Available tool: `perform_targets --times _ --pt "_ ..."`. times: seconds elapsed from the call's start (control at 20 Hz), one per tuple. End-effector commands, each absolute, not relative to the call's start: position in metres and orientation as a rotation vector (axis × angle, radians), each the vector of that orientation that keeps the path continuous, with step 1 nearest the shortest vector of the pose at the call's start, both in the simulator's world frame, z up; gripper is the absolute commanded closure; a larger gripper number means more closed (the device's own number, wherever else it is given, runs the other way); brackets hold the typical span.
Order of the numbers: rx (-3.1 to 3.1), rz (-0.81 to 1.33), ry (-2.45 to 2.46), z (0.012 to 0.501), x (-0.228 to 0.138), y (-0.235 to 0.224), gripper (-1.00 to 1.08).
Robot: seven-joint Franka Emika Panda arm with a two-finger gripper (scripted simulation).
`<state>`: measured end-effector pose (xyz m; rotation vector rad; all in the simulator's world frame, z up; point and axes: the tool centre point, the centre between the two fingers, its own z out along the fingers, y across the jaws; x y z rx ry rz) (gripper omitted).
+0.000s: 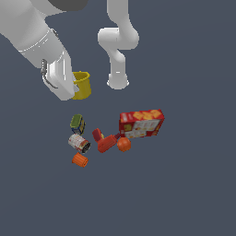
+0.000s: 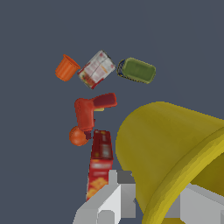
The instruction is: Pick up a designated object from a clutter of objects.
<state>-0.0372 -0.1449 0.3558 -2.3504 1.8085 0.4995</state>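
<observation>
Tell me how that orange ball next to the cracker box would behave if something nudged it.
The orange ball is round and smooth, so it would probably roll freely. The cracker box and red power drill flank it and may stop it. It looks small, so likely light.

White arm's base stands upper centre of the exterior view, links looping up out of frame & coming back in at upper left. Wrist angles down-right, ending in the pincer (image 1: 73, 88) at left-centre. In the wrist view its grey fingers (image 2: 114, 197) show at bottom of frame, clamped on the yellow cup (image 1: 83, 85), held up off the floor.
</observation>
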Motion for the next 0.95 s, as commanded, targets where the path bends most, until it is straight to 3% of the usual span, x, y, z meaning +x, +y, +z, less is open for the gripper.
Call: perform_targets --times 0.0,0.45,0.9 --pt "-2.351 0.497 1.808 0.378 -0.051 -0.161 1.08" --pt "-2.354 0.496 1.808 0.433 -0.083 -0.204 1.08" --pt "-2.356 0.495 1.807 0.449 -0.090 -0.217 1.08"
